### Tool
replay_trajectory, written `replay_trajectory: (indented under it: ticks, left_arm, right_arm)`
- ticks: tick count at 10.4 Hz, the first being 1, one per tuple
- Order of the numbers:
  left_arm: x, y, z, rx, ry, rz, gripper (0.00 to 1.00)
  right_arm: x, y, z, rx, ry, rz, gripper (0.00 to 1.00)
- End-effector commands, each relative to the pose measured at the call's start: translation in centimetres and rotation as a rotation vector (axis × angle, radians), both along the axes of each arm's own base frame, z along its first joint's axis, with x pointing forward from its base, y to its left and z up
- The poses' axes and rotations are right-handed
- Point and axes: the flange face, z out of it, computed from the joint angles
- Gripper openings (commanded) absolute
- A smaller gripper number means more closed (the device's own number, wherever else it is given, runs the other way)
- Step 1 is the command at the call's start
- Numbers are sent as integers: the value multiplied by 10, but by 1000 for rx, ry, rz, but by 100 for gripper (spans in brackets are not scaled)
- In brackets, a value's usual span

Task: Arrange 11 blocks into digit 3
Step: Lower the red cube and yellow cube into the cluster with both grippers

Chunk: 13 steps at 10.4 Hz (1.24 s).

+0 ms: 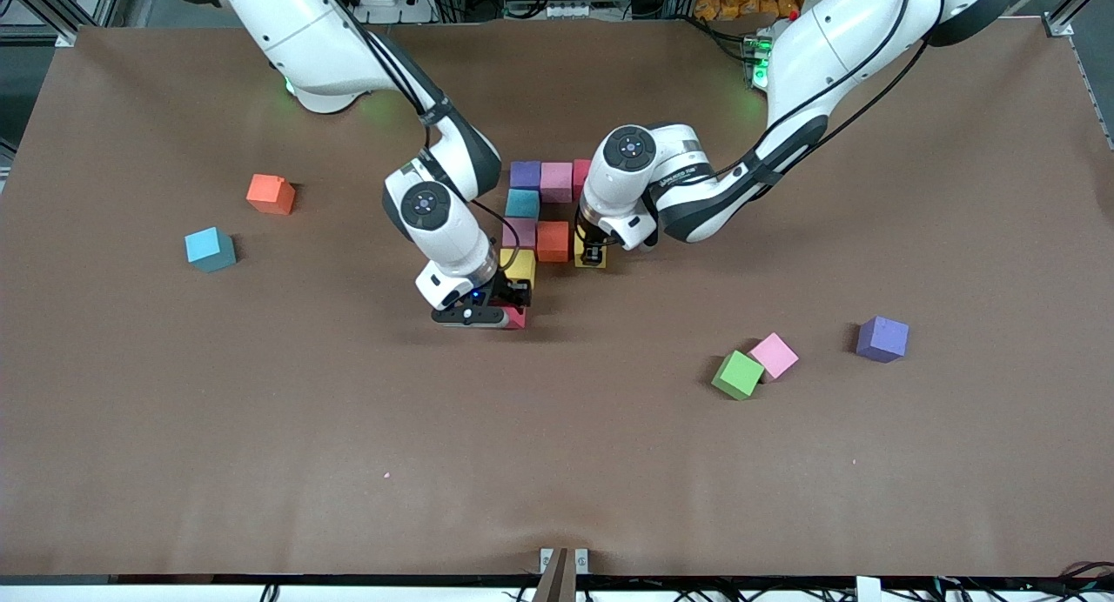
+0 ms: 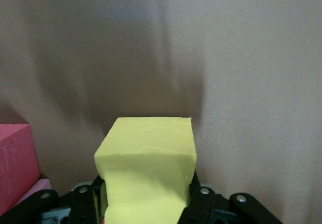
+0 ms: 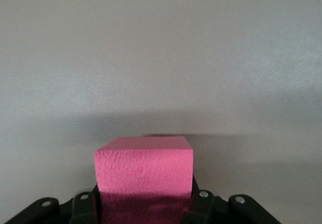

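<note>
Your left gripper (image 1: pixel 593 256) has its jaws clamped on a yellow block (image 2: pixel 146 168), mostly hidden from the front. Your right gripper (image 1: pixel 509 311) grips a pink block (image 3: pixel 144 166) (only a corner shows in front).

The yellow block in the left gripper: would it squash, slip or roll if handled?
The yellow block looks like matte foam, pinched narrower between the left gripper's fingers, so probably soft and light. Its dull surface likely grips well. Flat faces and square edges suggest it would slide, not roll.
</note>
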Motion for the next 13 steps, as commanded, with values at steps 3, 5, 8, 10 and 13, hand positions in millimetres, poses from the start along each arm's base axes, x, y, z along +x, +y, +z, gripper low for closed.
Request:
replay_trajectory:
  ticks: [3, 5, 8, 10, 13]
  left_arm:
    - [-2, -11, 2, -19, 10, 104, 13]
    - [-7, -15, 3, -22, 17, 103, 13]
    - [-6, -16, 3, -24, 19, 105, 14]
    - [-6, -16, 3, -24, 18, 102, 23]
    - [-6, -16, 5, -23, 14, 102, 100]
  right_arm:
    - [-2, 10, -11, -27, 32, -32, 31]
    - [-6, 12, -8, -65, 40, -17, 31]
    - [-10, 15, -8, -88, 39, -25, 32]
    - [-16, 22, -3, -85, 42, -35, 32]
    - [-18, 25, -4, -87, 43, -33, 33]
